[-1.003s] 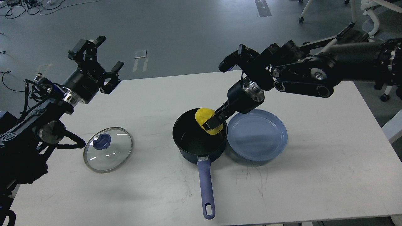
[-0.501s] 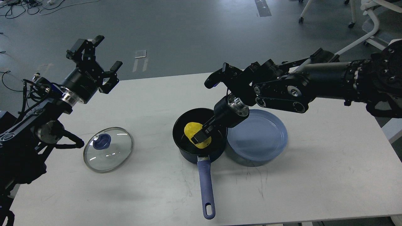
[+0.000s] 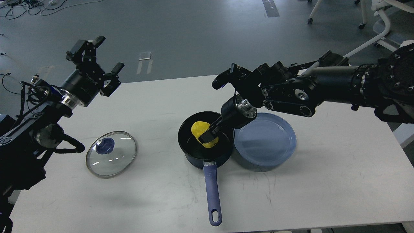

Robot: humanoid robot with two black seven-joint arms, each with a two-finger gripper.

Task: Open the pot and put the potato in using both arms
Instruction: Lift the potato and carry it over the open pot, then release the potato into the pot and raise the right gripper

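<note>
While the right pincer point(image 3: 207, 137) grips the potato point(image 3: 200, 130) inside the open pot point(image 3: 194, 155), the left pincer point(image 3: 97, 61) hangs spread wide, lid point(image 3: 111, 154) on the counter point(image 3: 323, 181).

Counted on and over the white table

One table point(image 3: 323, 194). One pot point(image 3: 194, 158), dark, with a single long purple-blue handle. One potato point(image 3: 199, 127), yellow, inside that pot. One glass lid point(image 3: 119, 158) with one blue knob, lying apart from the pot. One blue plate point(image 3: 268, 145). Two black arms, so two grippers: one left gripper point(image 3: 97, 64) and one right gripper point(image 3: 208, 134). That makes four loose things and a pair of grippers.
</note>
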